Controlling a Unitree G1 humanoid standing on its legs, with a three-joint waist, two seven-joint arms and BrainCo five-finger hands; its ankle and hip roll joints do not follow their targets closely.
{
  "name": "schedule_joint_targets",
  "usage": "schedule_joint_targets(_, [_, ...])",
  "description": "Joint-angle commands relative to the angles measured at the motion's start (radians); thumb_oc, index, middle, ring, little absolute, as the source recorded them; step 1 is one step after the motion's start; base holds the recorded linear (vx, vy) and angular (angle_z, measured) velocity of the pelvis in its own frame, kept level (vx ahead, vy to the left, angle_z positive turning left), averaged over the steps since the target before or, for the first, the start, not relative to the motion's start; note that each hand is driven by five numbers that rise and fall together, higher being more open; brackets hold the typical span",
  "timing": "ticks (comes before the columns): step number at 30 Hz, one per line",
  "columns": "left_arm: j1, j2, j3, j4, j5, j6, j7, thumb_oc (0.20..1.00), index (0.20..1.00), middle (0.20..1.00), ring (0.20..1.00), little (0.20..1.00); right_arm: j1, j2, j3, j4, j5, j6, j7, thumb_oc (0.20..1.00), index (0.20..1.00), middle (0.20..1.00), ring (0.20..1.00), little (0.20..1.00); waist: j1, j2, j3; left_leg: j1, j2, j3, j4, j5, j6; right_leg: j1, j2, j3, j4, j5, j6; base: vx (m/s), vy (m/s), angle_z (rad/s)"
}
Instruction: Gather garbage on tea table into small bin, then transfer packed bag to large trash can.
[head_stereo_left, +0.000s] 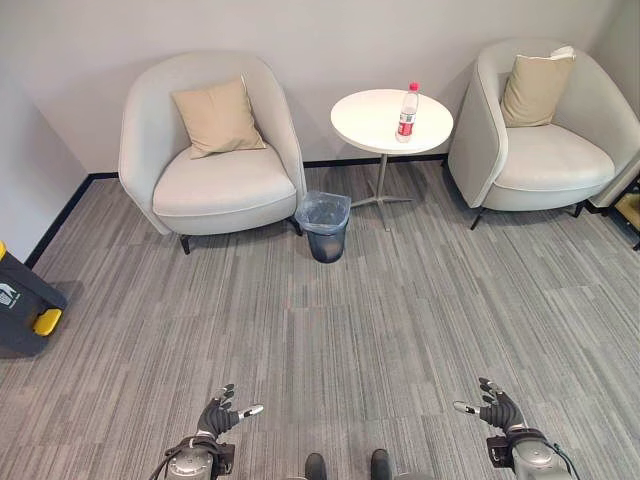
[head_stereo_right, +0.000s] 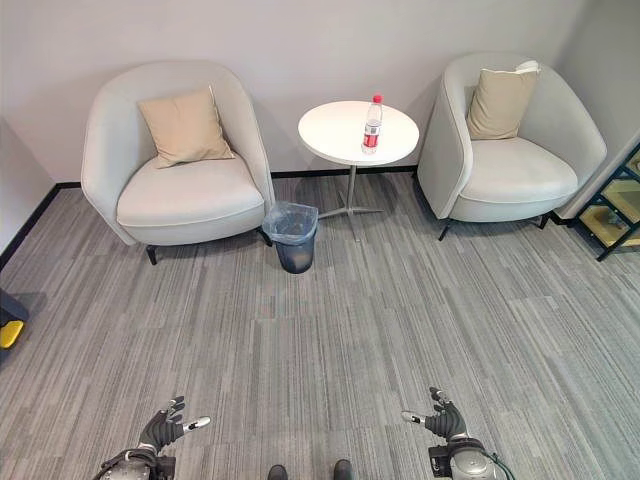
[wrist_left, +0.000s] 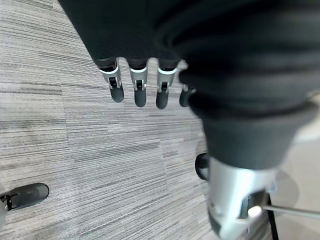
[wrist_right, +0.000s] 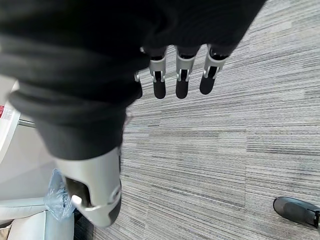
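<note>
A clear plastic bottle (head_stereo_left: 407, 112) with a red cap and red label stands upright on the round white tea table (head_stereo_left: 375, 125) at the back, between two armchairs. On the floor left of the table's leg stands the small dark bin (head_stereo_left: 326, 227), lined with a clear bag. A corner of the large dark trash can (head_stereo_left: 22, 301) with yellow parts shows at the left edge. My left hand (head_stereo_left: 219, 417) and right hand (head_stereo_left: 499, 408) hang low near the bottom, far from the table, both open and holding nothing.
A grey armchair (head_stereo_left: 205, 150) with a tan cushion stands left of the table, and another grey armchair (head_stereo_left: 545, 130) with a cushion stands right of it. Grey carpet stretches between me and the furniture. A black shelf frame (head_stereo_right: 615, 205) stands at the far right.
</note>
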Motion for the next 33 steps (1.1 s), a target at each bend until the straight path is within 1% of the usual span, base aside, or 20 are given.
schedule_joint_targets(1, [-0.032,0.026,0.020,-0.030,-0.039,-0.031,0.020,1.000,1.000,1.000,1.000,1.000,-0.044,0.006,-0.025,-0.013,0.039,-0.031,-0.016,1.000,1.000,1.000,1.000,1.000,-0.002,-0.027,-0.016,0.014,0.020,-0.017,0.018,-0.098,-0.048,0.034,-0.044,-0.007,0.024,-0.144,0.069,0.00,0.000,0.00])
schedule_joint_targets(8, [-0.040,0.027,0.023,-0.037,-0.069,-0.032,0.024,1.000,1.000,1.000,1.000,1.000,-0.059,0.009,-0.037,-0.003,0.063,-0.024,-0.028,1.000,1.000,1.000,1.000,1.000,0.003,-0.031,-0.011,-0.011,0.011,-0.014,0.053,-0.119,-0.039,0.023,-0.054,-0.006,0.035,-0.146,0.076,0.03,0.026,0.00])
schedule_joint_targets(10, [-0.039,0.035,0.025,-0.058,-0.075,-0.031,0.024,1.000,1.000,1.000,1.000,1.000,-0.072,0.012,-0.048,0.018,0.069,-0.014,-0.035,1.000,1.000,1.000,1.000,1.000,0.007,-0.035,-0.004,-0.047,0.004,-0.011,0.099,-0.140,-0.029,0.000,-0.063,0.006,0.053,-0.147,0.079,0.04,0.076,-0.06])
schedule_joint_targets(17, [-0.042,0.053,0.029,-0.070,-0.072,-0.034,0.021,1.000,1.000,1.000,1.000,1.000,-0.095,0.005,-0.058,0.023,0.081,-0.005,-0.040,1.000,1.000,1.000,1.000,1.000,0.016,-0.039,0.007,-0.101,-0.013,-0.006,0.165,-0.173,-0.014,-0.046,-0.076,0.038,0.090,-0.147,0.091,0.02,0.071,-0.16])
schedule_joint_targets(19, [-0.047,0.058,0.032,-0.067,-0.069,-0.032,0.021,1.000,1.000,1.000,1.000,1.000,-0.100,0.006,-0.056,0.014,0.078,-0.003,-0.040,1.000,1.000,1.000,1.000,1.000,0.016,-0.033,0.011,-0.099,-0.018,-0.003,0.168,-0.189,-0.002,-0.087,-0.076,0.048,0.161,-0.155,0.097,0.05,0.088,-0.21])
schedule_joint_targets(20, [-0.047,0.058,0.032,-0.067,-0.069,-0.032,0.021,1.000,1.000,1.000,1.000,1.000,-0.100,0.006,-0.056,0.014,0.078,-0.003,-0.040,1.000,1.000,1.000,1.000,1.000,0.017,-0.033,0.010,-0.100,-0.018,-0.002,0.169,-0.189,-0.002,-0.090,-0.076,0.049,0.164,-0.156,0.098,0.02,0.053,-0.34])
schedule_joint_targets(21, [-0.053,0.060,0.032,-0.065,-0.071,-0.031,0.023,1.000,1.000,1.000,1.000,1.000,-0.106,0.006,-0.052,0.011,0.076,-0.002,-0.041,1.000,1.000,1.000,1.000,1.000,0.015,-0.030,0.018,-0.097,-0.017,0.002,0.169,-0.195,0.004,-0.118,-0.073,0.050,0.216,-0.156,0.105,0.03,0.066,-0.30])
schedule_joint_targets(22, [-0.060,0.061,0.035,-0.064,-0.073,-0.031,0.027,1.000,1.000,1.000,1.000,1.000,-0.112,0.004,-0.047,0.000,0.071,0.000,-0.042,1.000,1.000,1.000,1.000,1.000,0.008,-0.022,0.032,-0.089,-0.013,0.008,0.170,-0.204,0.010,-0.166,-0.068,0.052,0.296,-0.154,0.119,0.03,0.066,-0.25])
schedule_joint_targets(23, [-0.061,0.061,0.035,-0.064,-0.073,-0.031,0.027,1.000,1.000,1.000,1.000,1.000,-0.112,0.003,-0.047,0.000,0.071,0.000,-0.042,1.000,1.000,1.000,1.000,1.000,0.009,-0.023,0.031,-0.090,-0.013,0.009,0.171,-0.204,0.010,-0.169,-0.068,0.054,0.299,-0.155,0.119,0.10,0.057,-0.32])
schedule_joint_targets(24, [-0.061,0.058,0.036,-0.067,-0.072,-0.033,0.031,1.000,1.000,1.000,1.000,1.000,-0.114,0.003,-0.043,-0.019,0.064,-0.001,-0.039,1.000,1.000,1.000,1.000,1.000,0.005,-0.016,0.048,-0.066,-0.008,0.020,0.167,-0.216,0.012,-0.220,-0.078,0.023,0.352,-0.144,0.122,0.12,0.007,-0.30])
schedule_joint_targets(25, [-0.059,0.056,0.036,-0.071,-0.072,-0.034,0.031,1.000,1.000,1.000,1.000,1.000,-0.114,0.001,-0.042,-0.029,0.060,-0.001,-0.038,1.000,1.000,1.000,1.000,1.000,0.005,-0.016,0.053,-0.052,-0.009,0.028,0.164,-0.221,0.012,-0.234,-0.087,-0.003,0.347,-0.137,0.120,0.18,-0.011,-0.38])
schedule_joint_targets(27, [-0.060,0.053,0.034,-0.067,-0.075,-0.035,0.033,1.000,1.000,1.000,1.000,1.000,-0.121,-0.001,-0.036,-0.028,0.051,-0.002,-0.038,1.000,1.000,1.000,1.000,1.000,0.003,-0.015,0.062,-0.017,-0.008,0.040,0.149,-0.230,0.007,-0.258,-0.104,-0.065,0.293,-0.114,0.112,0.14,-0.054,-0.44])
schedule_joint_targets(28, [-0.061,0.053,0.034,-0.067,-0.075,-0.035,0.033,1.000,1.000,1.000,1.000,1.000,-0.121,-0.001,-0.036,-0.028,0.050,-0.002,-0.038,1.000,1.000,1.000,1.000,1.000,0.002,-0.013,0.064,-0.014,-0.007,0.038,0.148,-0.230,0.007,-0.254,-0.103,-0.067,0.291,-0.114,0.112,0.14,-0.071,-0.45])
schedule_joint_targets(30, [-0.066,0.048,0.028,-0.063,-0.075,-0.036,0.032,1.000,1.000,1.000,1.000,1.000,-0.124,-0.004,-0.024,-0.026,0.034,0.003,-0.039,1.000,1.000,1.000,1.000,1.000,-0.006,-0.014,0.075,0.029,-0.002,0.039,0.129,-0.240,-0.005,-0.292,-0.122,-0.134,0.202,-0.082,0.115,0.25,-0.148,-0.22])
schedule_joint_targets(32, [-0.070,0.044,0.027,-0.056,-0.074,-0.037,0.033,1.000,1.000,1.000,1.000,1.000,-0.121,-0.009,-0.025,-0.026,0.031,0.004,-0.037,1.000,1.000,1.000,1.000,1.000,-0.013,-0.012,0.082,0.046,-0.001,0.031,0.128,-0.246,-0.012,-0.296,-0.124,-0.149,0.178,-0.072,0.119,0.24,-0.147,-0.02])
schedule_joint_targets(33, [-0.078,0.043,0.024,-0.048,-0.069,-0.039,0.034,1.000,1.000,1.000,1.000,1.000,-0.114,-0.016,-0.028,-0.032,0.027,0.003,-0.036,1.000,1.000,1.000,1.000,1.000,-0.021,-0.015,0.084,0.070,-0.003,0.023,0.126,-0.258,-0.022,-0.303,-0.132,-0.155,0.161,-0.060,0.121,0.29,-0.207,0.20])
